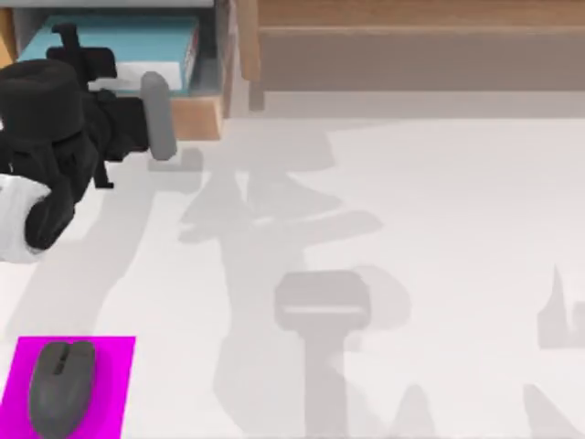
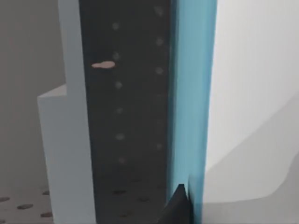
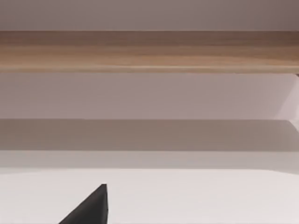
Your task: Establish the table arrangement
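Note:
The white table (image 1: 430, 210) spreads across the top view. At its back left corner my left arm reaches over an open light-wood drawer (image 1: 199, 117). My left gripper (image 1: 75, 46) is down inside the drawer, against a light blue book-like box (image 1: 128, 41). In the left wrist view the blue box (image 2: 194, 93) and its dark dotted side (image 2: 126, 116) are very close, with a dark part of the left gripper (image 2: 180, 207) at the blue edge. A dark part of my right gripper (image 3: 91, 207) hangs above bare tabletop (image 3: 196, 196).
A dark grey computer mouse (image 1: 60, 384) lies on a magenta pad (image 1: 114, 366) at the front left corner. A long wooden shelf (image 1: 411, 41) runs along the back right, and the right wrist view faces the shelf (image 3: 149, 51).

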